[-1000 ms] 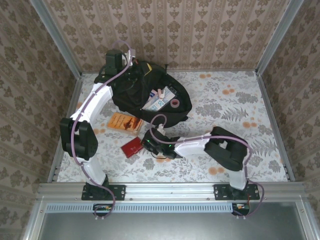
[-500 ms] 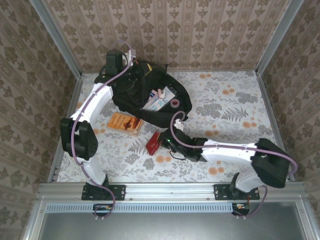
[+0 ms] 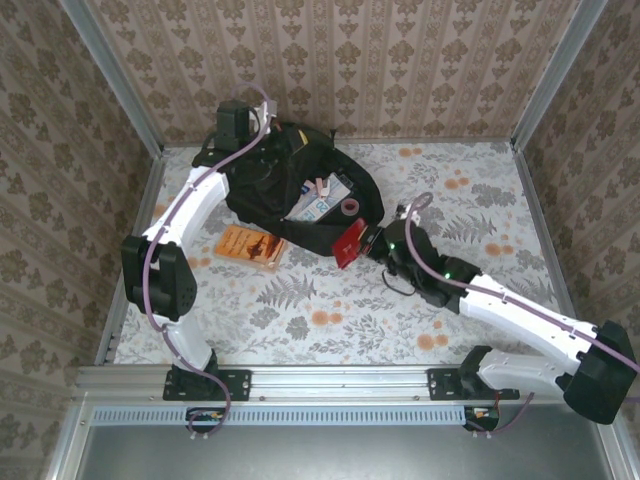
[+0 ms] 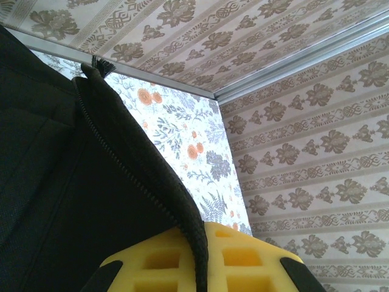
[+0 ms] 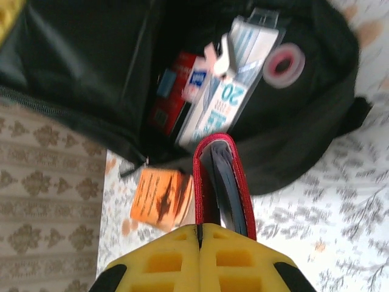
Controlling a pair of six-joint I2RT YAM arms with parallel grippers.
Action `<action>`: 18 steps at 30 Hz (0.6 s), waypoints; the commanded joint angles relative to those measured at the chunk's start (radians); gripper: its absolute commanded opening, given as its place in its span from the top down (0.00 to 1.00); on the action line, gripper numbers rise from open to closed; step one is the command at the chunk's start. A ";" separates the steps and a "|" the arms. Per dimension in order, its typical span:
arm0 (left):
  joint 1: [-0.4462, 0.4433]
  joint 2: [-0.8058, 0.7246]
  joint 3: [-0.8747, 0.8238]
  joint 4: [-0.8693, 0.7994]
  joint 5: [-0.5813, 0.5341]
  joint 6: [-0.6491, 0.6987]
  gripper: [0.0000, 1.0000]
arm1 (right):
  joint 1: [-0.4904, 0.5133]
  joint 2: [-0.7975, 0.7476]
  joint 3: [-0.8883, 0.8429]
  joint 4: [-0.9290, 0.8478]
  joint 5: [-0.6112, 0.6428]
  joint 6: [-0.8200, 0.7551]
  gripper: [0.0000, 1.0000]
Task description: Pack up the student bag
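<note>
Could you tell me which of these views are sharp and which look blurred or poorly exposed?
Top external: sharp, evenly lit. Right wrist: the red book in the right pincer is fairly crisp, contents of the student bag behind it smeared, the table washed out at top right. Left wrist: bag fabric very dark, wallpaper sharp.

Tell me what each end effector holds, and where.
Right end effector: flat red-covered book, by one edge. Left end effector: large black fabric backpack, by its zippered opening rim.
</note>
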 commanded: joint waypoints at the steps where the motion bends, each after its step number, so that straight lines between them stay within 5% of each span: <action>1: -0.007 -0.031 0.048 0.003 0.004 0.042 1.00 | -0.084 0.001 0.097 0.001 -0.077 -0.055 1.00; 9: -0.011 0.000 0.139 -0.033 0.007 0.029 1.00 | -0.225 0.241 0.314 0.091 -0.159 -0.040 1.00; 18: -0.024 0.044 0.253 -0.078 0.009 0.026 1.00 | -0.242 0.683 0.561 0.286 -0.178 0.097 1.00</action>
